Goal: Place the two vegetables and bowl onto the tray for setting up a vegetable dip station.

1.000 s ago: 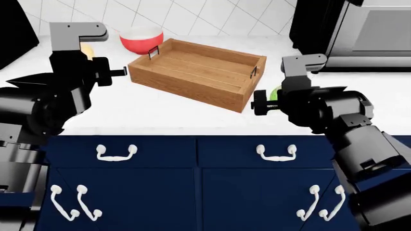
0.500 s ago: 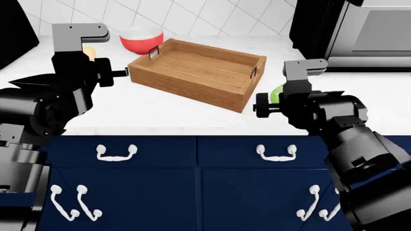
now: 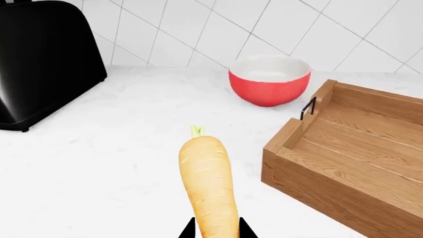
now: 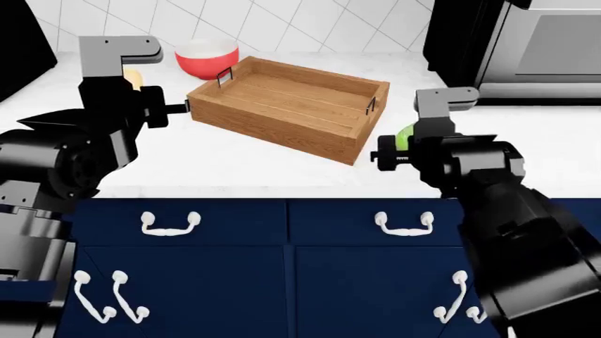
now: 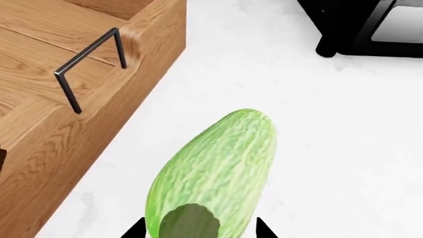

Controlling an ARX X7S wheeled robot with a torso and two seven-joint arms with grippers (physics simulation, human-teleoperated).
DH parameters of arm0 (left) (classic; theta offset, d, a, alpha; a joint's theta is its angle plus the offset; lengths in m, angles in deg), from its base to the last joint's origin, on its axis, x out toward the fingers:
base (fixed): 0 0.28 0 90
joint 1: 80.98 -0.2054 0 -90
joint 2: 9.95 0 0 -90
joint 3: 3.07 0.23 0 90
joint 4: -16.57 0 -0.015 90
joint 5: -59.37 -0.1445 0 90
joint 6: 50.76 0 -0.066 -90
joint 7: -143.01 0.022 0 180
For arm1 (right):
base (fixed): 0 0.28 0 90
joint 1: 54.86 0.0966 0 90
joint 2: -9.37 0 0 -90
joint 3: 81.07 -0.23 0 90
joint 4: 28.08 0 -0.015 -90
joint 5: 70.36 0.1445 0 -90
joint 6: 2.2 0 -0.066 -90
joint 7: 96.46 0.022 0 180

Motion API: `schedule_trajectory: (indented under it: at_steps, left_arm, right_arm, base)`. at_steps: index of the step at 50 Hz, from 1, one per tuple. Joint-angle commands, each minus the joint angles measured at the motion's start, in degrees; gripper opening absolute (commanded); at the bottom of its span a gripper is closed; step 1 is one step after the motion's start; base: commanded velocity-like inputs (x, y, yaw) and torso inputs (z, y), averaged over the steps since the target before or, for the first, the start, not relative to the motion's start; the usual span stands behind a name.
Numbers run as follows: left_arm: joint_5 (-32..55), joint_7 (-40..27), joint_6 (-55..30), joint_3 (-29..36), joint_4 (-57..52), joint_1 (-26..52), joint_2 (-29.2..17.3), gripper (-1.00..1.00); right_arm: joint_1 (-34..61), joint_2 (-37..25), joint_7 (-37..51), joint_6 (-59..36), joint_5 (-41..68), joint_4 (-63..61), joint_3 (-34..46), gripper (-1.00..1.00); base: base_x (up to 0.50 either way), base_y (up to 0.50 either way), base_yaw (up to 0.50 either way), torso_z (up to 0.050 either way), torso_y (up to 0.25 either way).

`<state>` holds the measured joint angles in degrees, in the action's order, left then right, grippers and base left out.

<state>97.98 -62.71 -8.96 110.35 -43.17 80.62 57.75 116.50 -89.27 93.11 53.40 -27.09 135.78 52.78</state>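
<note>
White marble desk point(image 4: 235, 158) — my left end effector point(image 3: 213, 229) grips the stubby yellow-orange carrot point(image 3: 208, 187), right end effector point(image 5: 198, 229) the striped light-green cucumber point(image 5: 215, 171) — fingertips mostly cut off.

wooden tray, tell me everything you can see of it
The wooden tray is a rectangular brown box with raised sides and a plank floor showing grain lines. A thin black wire handle stands at each short end. It sits flat and empty on the white counter, turned at an angle to the counter edge. The red bowl stands just beyond one end, apart from it; the carrot and the cucumber are outside it.
</note>
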Motion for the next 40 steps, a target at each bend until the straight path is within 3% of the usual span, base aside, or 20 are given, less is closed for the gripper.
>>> schedule_trajectory:
  at_steps: [1, 10, 15, 20, 40]
  left_arm:
    - [0.00, -0.28, 0.02, -0.21, -0.60, 0.06, -0.13, -1.00]
    - [0.09, -0.17, 0.10, -0.29, -0.56, 0.33, -0.21, -1.00]
    - [-0.42, 0.54, 0.71, 0.26, 0.44, 1.05, 0.07, -1.00]
    - [-0.46, 0.68, 0.83, 0.33, 0.65, 1.36, 0.17, -1.00]
    - [-0.55, 1.51, 0.36, 0.64, 0.04, 3.63, -0.69, -1.00]
  right_arm:
    - [-1.01, 0.42, 1.32, 0.24, -7.59, 1.07, -9.24, -1.00]
    - [-1.33, 0.42, 3.68, -0.75, -12.15, 0.84, -14.10, -1.00]
    - [-6.50, -4.35, 8.96, -12.32, -8.88, -19.01, -15.05, -1.00]
    - [-7.84, -7.47, 10.68, -18.37, -7.33, -30.47, -14.59, -1.00]
    - [-4.69, -14.23, 7.85, -26.87, -2.66, -49.26, -14.31, -1.00]
  base:
    - [0.00, 0.00, 0.00, 0.000, 0.000]
    - [0.00, 0.00, 0.00, 0.000, 0.000]
    - [0.00, 0.00, 0.00, 0.000, 0.000]
    - [0.00, 0.00, 0.00, 0.000, 0.000]
    - [0.00, 0.00, 0.00, 0.000, 0.001]
